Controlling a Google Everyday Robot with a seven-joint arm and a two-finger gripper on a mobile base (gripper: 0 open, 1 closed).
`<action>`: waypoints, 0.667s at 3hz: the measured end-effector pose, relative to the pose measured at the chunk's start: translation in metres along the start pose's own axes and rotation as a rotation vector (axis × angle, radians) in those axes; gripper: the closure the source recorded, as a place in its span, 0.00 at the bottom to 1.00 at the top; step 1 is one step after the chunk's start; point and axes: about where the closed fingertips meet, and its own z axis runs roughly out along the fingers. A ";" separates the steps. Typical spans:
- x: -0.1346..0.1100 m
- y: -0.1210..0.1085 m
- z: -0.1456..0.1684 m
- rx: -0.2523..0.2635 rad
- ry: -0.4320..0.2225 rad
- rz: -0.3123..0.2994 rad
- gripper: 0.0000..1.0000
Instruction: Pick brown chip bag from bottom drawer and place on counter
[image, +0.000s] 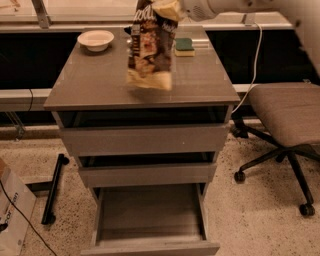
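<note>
Up at the top edge of the camera view, my gripper (169, 9) is clamped on the upper end of the brown chip bag (150, 47). The bag hangs upright in the air over the middle of the counter (90, 85), and whether its tan lower edge touches the top I cannot tell. On the counter's far left corner sits a white bowl (95, 39), and a green-and-yellow sponge (184, 46) lies far right, just beside the bag. Down below, the bottom drawer (150, 215) stands pulled out toward the near side. An office chair (285, 112) stands to the right of the cabinet.
</note>
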 end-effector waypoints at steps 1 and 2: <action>0.018 0.006 0.052 -0.032 0.044 0.039 0.77; 0.040 0.017 0.094 -0.046 0.094 0.092 0.54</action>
